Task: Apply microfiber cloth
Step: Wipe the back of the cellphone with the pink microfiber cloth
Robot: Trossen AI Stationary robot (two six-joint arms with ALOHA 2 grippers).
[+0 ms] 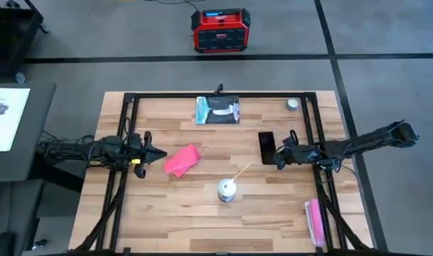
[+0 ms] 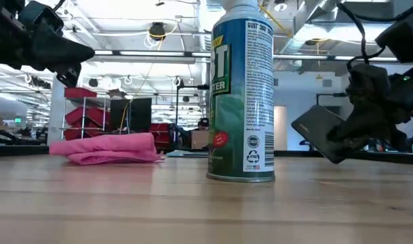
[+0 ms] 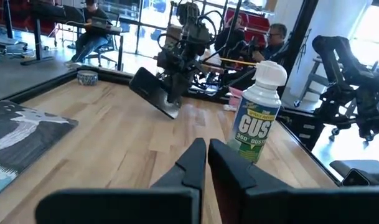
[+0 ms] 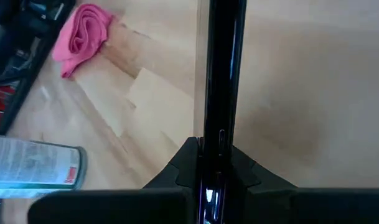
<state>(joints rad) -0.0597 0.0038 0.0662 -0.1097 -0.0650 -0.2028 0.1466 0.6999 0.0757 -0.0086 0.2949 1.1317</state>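
Cloth (image 1: 182, 161) sits bunched just ahead of the closed, empty left claw (image 1: 159, 153), while the right claw (image 1: 279, 158) pinches the phone (image 1: 266, 147) up on edge, probably for wiping.

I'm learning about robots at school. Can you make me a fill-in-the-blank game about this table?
1. The right tool is shut on the black ____.
2. The bunched microfiber cloth lying on the table is the colour ____.
3. The left tool, with its fingers together, holds ____.
4. The dust spray can stands ____ on the wood.

Missing words: phone; pink; nothing; upright
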